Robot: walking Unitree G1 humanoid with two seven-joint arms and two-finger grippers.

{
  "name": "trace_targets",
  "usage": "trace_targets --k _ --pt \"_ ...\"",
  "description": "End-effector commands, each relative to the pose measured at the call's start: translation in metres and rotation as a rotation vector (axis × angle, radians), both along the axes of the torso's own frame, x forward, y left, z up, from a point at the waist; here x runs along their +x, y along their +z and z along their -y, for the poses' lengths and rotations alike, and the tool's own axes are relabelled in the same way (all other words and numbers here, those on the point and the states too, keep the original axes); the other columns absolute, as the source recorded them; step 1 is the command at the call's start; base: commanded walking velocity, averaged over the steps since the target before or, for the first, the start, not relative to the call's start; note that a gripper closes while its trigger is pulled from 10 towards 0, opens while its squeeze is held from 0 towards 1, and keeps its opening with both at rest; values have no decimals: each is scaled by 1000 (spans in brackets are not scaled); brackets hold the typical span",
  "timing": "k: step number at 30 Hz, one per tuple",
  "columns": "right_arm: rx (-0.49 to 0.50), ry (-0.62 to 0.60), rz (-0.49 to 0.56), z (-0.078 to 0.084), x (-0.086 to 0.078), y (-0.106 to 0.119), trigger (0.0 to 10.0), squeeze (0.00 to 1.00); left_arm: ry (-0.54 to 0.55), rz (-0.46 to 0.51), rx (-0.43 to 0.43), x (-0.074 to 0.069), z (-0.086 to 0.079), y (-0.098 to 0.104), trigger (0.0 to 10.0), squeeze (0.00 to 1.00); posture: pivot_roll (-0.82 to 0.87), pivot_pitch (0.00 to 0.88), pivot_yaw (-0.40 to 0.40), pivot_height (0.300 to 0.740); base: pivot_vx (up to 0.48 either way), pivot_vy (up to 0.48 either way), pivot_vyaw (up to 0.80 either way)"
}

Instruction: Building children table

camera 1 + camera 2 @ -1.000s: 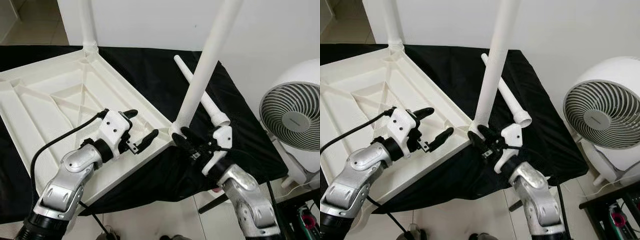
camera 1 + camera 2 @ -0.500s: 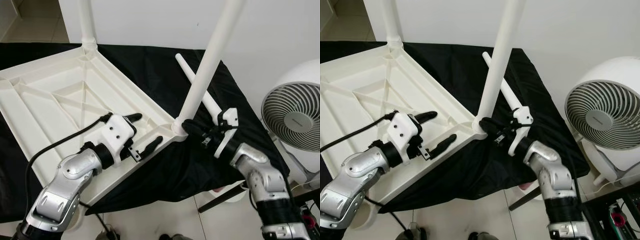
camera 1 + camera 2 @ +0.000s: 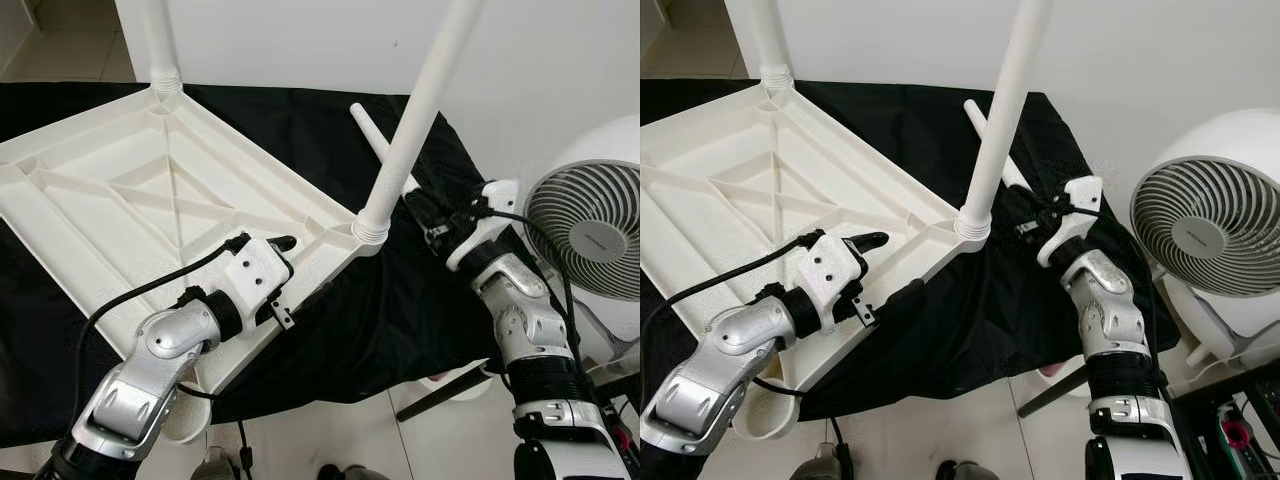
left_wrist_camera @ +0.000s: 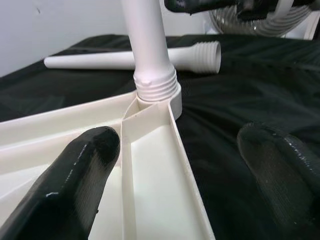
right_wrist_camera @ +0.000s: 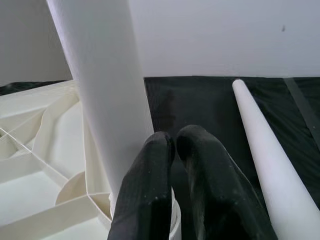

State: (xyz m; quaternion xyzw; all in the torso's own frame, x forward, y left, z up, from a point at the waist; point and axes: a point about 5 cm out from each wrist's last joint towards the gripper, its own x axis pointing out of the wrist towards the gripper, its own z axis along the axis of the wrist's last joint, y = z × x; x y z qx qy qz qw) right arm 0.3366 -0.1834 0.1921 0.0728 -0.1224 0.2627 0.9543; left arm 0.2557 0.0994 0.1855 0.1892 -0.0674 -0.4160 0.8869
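Note:
The white table top (image 3: 120,200) lies upside down on a black cloth. One white leg (image 3: 415,110) stands screwed into its near right corner, and another leg (image 3: 158,40) stands at the far corner. A loose leg (image 3: 368,128) lies on the cloth behind the near one, seen closer in the right wrist view (image 5: 265,145). My left gripper (image 3: 305,268) is open, its fingers (image 4: 75,185) straddling the top's near rim just short of that corner. My right gripper (image 3: 415,203) hovers to the right of the upright leg (image 5: 100,75); its fingers (image 5: 150,200) are shut on nothing.
A white fan (image 3: 590,220) stands close on the right, beyond the cloth's edge. A white wall (image 3: 300,40) rises just behind the work surface. Pale floor (image 3: 330,430) shows below the cloth's near edge, with a white round object (image 3: 180,425) under it.
My right gripper has pulled back from the base of the near leg, to the right and farther away. My left gripper has moved slightly to the right. The camera has shifted too.

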Motion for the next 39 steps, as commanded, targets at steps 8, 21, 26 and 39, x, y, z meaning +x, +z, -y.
trace_targets --k 8,21,26,39 --pt "73 203 -26 -25 -29 -7 10000 0 312 -78 66 28 -16 -21 10000 0 116 162 -84 740 0 0 0" --pt "144 345 -24 -46 -69 5 10000 0 590 -199 97 56 -44 -36 10000 0 96 169 -53 740 0 0 0" --pt "168 332 -34 -49 -73 6 10000 0 607 -218 109 60 -46 -38 4510 0 93 166 -48 740 0 0 0" --pt "209 316 -65 -57 -82 2 10000 0 516 -165 1 66 -27 -14 10000 0 96 146 -49 740 0 0 0"
